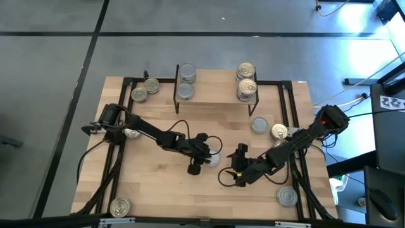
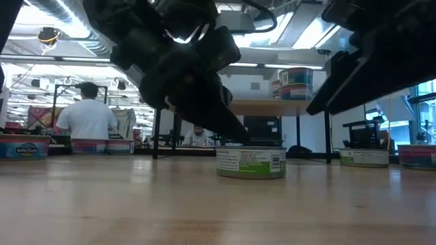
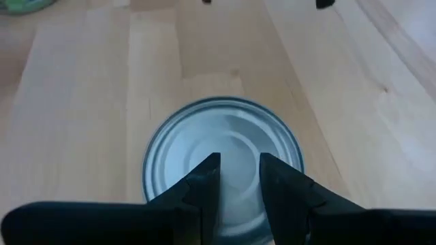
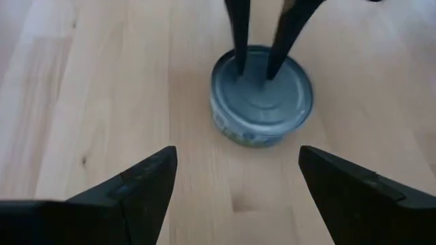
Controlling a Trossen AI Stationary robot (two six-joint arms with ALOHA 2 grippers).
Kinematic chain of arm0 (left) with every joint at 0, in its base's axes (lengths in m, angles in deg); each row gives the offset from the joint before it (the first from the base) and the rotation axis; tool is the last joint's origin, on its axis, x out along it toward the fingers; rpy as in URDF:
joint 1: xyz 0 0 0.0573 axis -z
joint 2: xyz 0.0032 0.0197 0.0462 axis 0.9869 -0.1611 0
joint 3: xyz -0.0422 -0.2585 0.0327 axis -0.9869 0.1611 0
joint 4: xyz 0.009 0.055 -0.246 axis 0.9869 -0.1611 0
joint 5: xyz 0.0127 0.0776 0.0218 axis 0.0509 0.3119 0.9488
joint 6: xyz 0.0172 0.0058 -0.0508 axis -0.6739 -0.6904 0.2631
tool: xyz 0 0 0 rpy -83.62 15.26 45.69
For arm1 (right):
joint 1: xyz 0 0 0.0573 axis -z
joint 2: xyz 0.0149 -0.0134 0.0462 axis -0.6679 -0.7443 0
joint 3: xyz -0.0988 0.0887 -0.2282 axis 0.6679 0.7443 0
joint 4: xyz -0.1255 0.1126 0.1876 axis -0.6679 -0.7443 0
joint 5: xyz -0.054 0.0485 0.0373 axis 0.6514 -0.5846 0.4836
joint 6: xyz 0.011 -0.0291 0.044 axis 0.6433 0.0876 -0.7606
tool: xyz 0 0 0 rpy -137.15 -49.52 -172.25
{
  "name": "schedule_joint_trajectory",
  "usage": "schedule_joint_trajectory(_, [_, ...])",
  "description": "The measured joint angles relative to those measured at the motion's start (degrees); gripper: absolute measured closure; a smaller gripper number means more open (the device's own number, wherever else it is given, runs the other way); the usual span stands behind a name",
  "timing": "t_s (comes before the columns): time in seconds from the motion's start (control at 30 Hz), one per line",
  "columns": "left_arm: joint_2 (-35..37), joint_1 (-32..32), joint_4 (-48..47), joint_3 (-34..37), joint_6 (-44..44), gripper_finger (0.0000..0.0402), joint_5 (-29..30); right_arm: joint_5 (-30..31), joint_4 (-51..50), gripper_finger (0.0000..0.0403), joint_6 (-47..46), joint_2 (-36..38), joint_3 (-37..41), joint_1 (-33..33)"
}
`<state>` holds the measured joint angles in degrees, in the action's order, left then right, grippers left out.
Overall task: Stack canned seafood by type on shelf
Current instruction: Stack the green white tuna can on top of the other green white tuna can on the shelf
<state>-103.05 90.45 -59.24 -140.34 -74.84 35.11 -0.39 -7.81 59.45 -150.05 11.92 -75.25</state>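
From above, my left gripper (image 1: 212, 154) hangs over a silver-topped can (image 1: 215, 152) near the middle of the table (image 1: 158, 190), and my right gripper (image 1: 235, 166) sits just beside it on the other side, pointing toward it. The shelf (image 1: 215, 88) stands at the far edge of the table with a stack of silver cans (image 1: 186, 82) at its left end and a stack of gold cans (image 1: 246, 81) at its right end. Loose cans lie around: two near the far left corner (image 1: 144, 90), three at the right of the shelf (image 1: 269, 128), one at each near corner.

From table height, the can (image 2: 251, 162) with its green and white label stands on the wood, my left fingers (image 2: 228, 126) coming down onto its top. The shelf (image 2: 272, 107) shows behind it with stacked cans (image 2: 294, 83) on top. People sit in the room beyond.

From my left wrist, my fingers (image 3: 204, 194) stand narrow, a small gap between them, tips over the silver lid (image 3: 221, 136); they grip nothing.

From my right wrist, my fingers (image 4: 139, 190) stand wide apart and empty, the can (image 4: 261, 95) ahead of them with the other gripper's tips (image 4: 257, 51) touching its lid
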Motion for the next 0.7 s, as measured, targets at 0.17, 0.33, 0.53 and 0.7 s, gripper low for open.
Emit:
schedule_joint_trajectory(0.17, [-1.04,-1.03,7.88,4.34,1.52,0.0302,-0.42,-0.93,0.73,0.0088,0.20,-1.35,0.00,0.00])
schedule_joint_trajectory(0.33, [-1.73,-1.97,19.74,10.09,3.40,0.0302,-2.04,-0.47,7.58,0.0088,5.96,-4.33,-0.04,0.03])
schedule_joint_trajectory(0.53, [-3.52,-3.87,31.51,15.46,7.88,0.0302,-3.28,2.86,15.79,0.0088,19.26,-9.29,-0.09,0.79])
schedule_joint_trajectory(0.7, [-5.89,-5.02,37.82,17.11,12.68,0.0302,-4.89,7.72,16.11,0.0088,28.36,-11.69,-1.16,2.09])
